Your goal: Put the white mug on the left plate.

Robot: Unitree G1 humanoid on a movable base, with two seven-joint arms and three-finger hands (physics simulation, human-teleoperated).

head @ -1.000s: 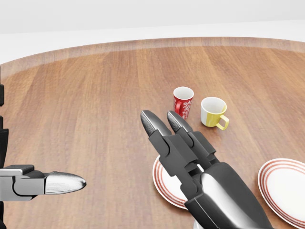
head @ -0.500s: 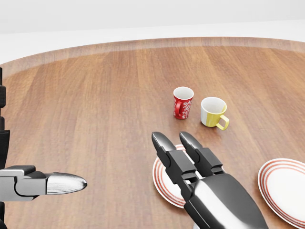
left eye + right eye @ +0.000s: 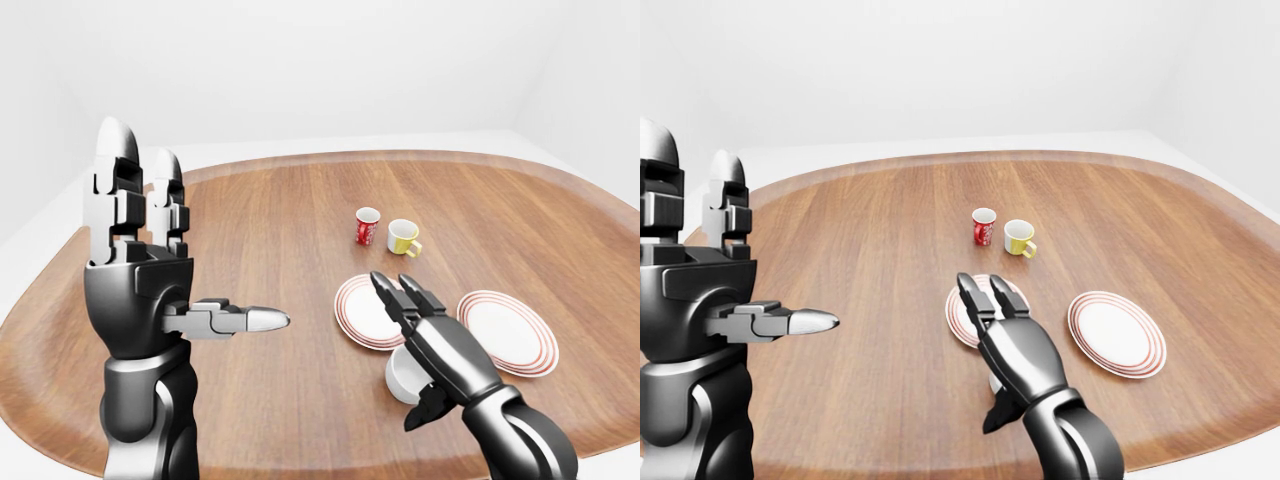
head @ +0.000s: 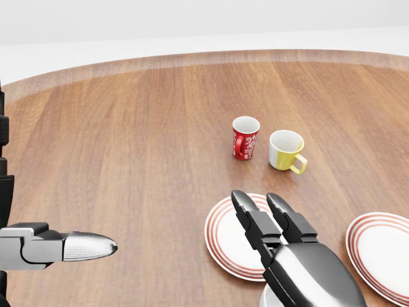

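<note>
The white mug (image 3: 401,376) stands on the wooden table, just below the left plate (image 3: 362,312) and partly under my right hand. My right hand (image 3: 404,345) is open. Its two long fingers (image 3: 384,289) stretch over the mug and reach onto the left plate's upper edge. The thumb hangs beside the mug and does not close on it. In the head view only a sliver of the mug (image 4: 266,299) shows under the palm. My left hand (image 3: 160,250) is raised at the left, open and empty, with fingers upright and thumb pointing right.
A second red-rimmed plate (image 3: 508,330) lies to the right of the first. A red mug (image 3: 367,226) and a yellow mug (image 3: 403,237) stand side by side above the plates. The table's rounded edge (image 3: 300,462) runs close below the white mug.
In the head view my right hand has drawn back towards the bottom edge. Its fingertips went from near the red and yellow mugs to over the left plate. The left hand stays put.
</note>
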